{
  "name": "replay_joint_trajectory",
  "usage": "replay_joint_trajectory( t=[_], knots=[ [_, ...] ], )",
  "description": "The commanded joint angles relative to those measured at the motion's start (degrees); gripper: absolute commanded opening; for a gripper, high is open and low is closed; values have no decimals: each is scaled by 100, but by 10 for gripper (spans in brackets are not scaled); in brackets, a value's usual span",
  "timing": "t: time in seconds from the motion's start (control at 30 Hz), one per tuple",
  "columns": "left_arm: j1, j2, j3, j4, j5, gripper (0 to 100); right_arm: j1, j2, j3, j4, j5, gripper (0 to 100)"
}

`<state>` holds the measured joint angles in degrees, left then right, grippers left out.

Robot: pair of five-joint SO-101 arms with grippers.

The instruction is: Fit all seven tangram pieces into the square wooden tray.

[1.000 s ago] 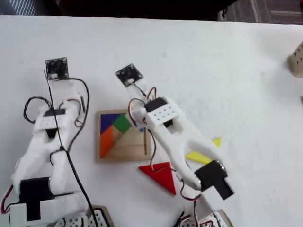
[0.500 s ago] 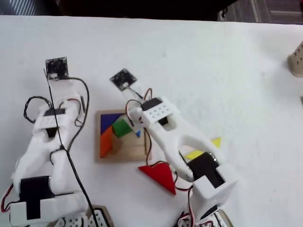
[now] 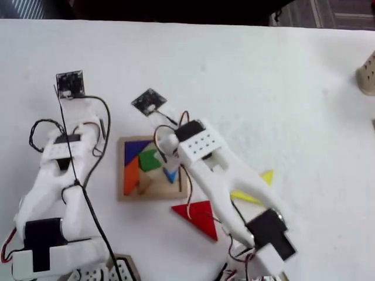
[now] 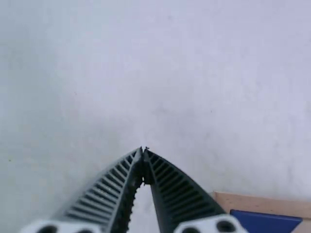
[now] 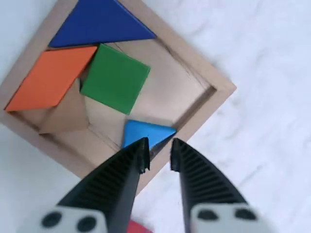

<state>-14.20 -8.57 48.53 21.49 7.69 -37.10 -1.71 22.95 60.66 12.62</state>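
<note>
We see right hand (image 5: 158,148) narrowly parted; blue triangle (image 5: 146,132) just ahead of tips, flat inside tray (image 5: 214,90). Left hand (image 4: 144,151) closed. Piece prob. light, stiff, thin: we'd pinch across edges.

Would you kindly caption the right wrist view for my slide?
Right gripper, slightly open, at the small blue triangle lying in the wooden tray.
</note>
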Motion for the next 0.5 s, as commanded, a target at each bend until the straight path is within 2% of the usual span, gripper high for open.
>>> replay_joint_trajectory(
  t=[0.0,0.23,0.4,0.47],
  knots=[
    [22,-13,-290,26,70,23,-312,-497,264,75,-211,176],
    [22,-13,-290,26,70,23,-734,-497,1143,-382,-519,115],
    [22,-13,-290,26,70,23,-716,-488,1363,-831,-607,12],
    [22,-13,-290,26,70,23,-725,-488,1371,-822,-607,24]
  ],
)
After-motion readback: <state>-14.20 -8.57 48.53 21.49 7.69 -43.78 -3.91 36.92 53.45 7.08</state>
